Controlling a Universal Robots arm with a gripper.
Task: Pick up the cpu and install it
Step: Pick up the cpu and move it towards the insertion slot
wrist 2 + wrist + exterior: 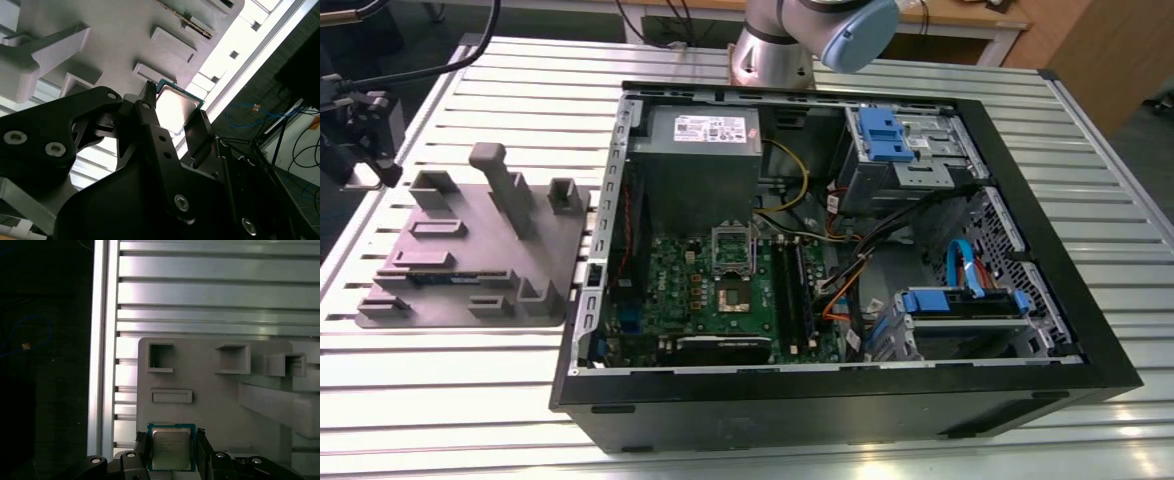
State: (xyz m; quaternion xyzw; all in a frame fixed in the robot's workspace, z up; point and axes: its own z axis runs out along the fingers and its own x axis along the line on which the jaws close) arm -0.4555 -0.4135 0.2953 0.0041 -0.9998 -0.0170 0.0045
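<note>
Looking along the black gripper (171, 442) in the first wrist view, we see its jaws drawn in narrow on the cpu (171, 450), a small flat square chip with a shiny silver metal top and a thin bluish-green rim. One jaw presses against each of two opposite edges, and the bright top faces the camera.

The second wrist view shows the gripper (175, 102) from the other side, with the cpu (175, 109) caught between the two dark jaw tips.

Behind the chip lies the grey plastic fixture tray (215, 405) with its square pockets and raised blocks. The chip is held at the tray's edge, and it hangs well clear of the tray. The tray rests on the ribbed aluminium slat table (200, 295).

In the exterior view the arm's black tool end (360, 125) stands at the exterior view's left, just beside the tray (467, 240) and well apart from the open black computer case (854, 400). Inside the case lies the green motherboard (680, 300), with its metal-framed processor socket (731, 285) open near the middle. The arm's silver base (767, 55) stands on the table (480, 400) behind the case.
</note>
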